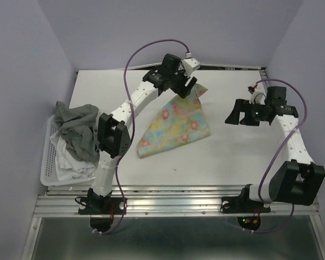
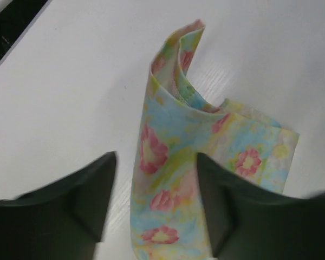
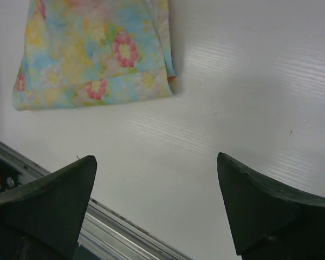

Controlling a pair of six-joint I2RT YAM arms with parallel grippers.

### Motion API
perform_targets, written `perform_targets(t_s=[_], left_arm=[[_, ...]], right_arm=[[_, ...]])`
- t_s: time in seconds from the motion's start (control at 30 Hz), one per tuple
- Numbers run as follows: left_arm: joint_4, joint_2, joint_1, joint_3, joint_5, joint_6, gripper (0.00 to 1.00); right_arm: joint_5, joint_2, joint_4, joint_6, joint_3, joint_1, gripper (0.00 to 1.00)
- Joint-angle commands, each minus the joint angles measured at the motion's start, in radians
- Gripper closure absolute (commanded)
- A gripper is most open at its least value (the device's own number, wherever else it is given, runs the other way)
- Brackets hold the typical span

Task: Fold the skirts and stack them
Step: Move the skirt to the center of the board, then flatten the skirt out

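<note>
On the white surface (image 1: 233, 157), near its middle, lies the small floral skirt (image 1: 176, 124). Its cloth is pastel yellow and blue, scattered with pink flowers that have yellow centres. It forms a rough wedge: the broad end points toward the arms' bases, and the narrow end runs to the far side, where it lifts off the surface. In the left wrist view that raised end curls into a loose upright loop, with a stitched hem showing along its edge. The right wrist view shows the broad end lying flat, with a hem band along its edge.

The left end effector (image 2: 156, 157) is above that raised narrow end. Its two dark fingers stand apart with the floral cloth well below them, and they do not pinch it. The right end effector (image 3: 157, 158) hangs over bare surface to the right of the skirt, well apart from it, with its fingers spread wide and nothing between them.

At the left edge sits a white slatted basket (image 1: 46, 168). The grey skirt (image 1: 78, 127) is heaped in it and bulges over its far rim, with the white skirt (image 1: 70, 165) crumpled beneath and in front of it.
</note>
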Motion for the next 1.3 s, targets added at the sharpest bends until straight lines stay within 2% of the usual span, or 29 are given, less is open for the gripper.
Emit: perform_targets(t_s=[0.0,0.1,0.13,0.2,0.23,0.33,0.43,0.63,0.87,1.03,1.07,1.1,1.13,1.2,1.23,1.27], left_arm=[[0.003,-0.08,0.026,0.032,-0.031,-0.01,0.02],[0.01,-0.197,0.041,-0.097,-0.014,0.008,0.02],[0.027,-0.232,0.061,-0.196,-0.002,0.016,0.01],[0.029,-0.321,0.088,-0.288,0.035,0.033,0.02],[0.0,-0.344,0.12,-0.359,0.088,0.04,0.05],[-0.054,-0.433,0.156,-0.468,0.166,0.12,0.13],[-0.047,-0.554,0.132,-0.714,0.178,0.214,0.16],[-0.027,-0.697,0.01,-1.043,0.103,0.33,0.18],[-0.019,-0.742,-0.039,-1.221,-0.026,0.422,0.16],[0.062,-0.731,-0.069,-1.301,-0.136,0.425,0.21],[0.084,-0.711,-0.071,-1.313,-0.162,0.427,0.29],[0.091,-0.696,-0.071,-1.318,-0.175,0.427,0.35],[0.102,-0.671,-0.069,-1.323,-0.198,0.425,0.49],[0.123,-0.661,-0.069,-1.329,-0.225,0.425,0.63],[0.142,-0.659,-0.069,-1.333,-0.245,0.421,0.89],[0.153,-0.659,-0.068,-1.333,-0.274,0.412,0.99]], right_arm=[[-0.126,0.025,0.023,-0.022,-0.033,-0.004,0.04],[-0.137,0.054,0.034,-0.007,-0.039,-0.004,0.07],[-0.14,0.077,0.041,-0.001,-0.04,0.005,0.1],[-0.134,0.105,0.063,0.018,-0.039,0.035,0.15],[-0.122,0.134,0.076,0.022,-0.037,0.049,0.21],[-0.074,0.171,0.103,0.032,-0.039,0.118,0.27],[-0.037,0.226,0.147,0.045,-0.05,0.175,0.31],[0.018,0.358,0.187,0.042,-0.022,0.246,0.32],[0.061,0.477,0.225,0.042,0.022,0.315,0.33],[0.069,0.511,0.232,0.052,0.032,0.347,0.48],[0.064,0.516,0.23,0.052,0.039,0.347,0.58],[0.066,0.516,0.227,0.052,0.047,0.347,0.63],[0.066,0.51,0.213,0.05,0.061,0.347,0.74],[0.069,0.491,0.198,0.049,0.078,0.347,0.9],[0.072,0.465,0.181,0.05,0.099,0.347,0.99],[0.07,0.465,0.176,0.05,0.099,0.347,0.99]])
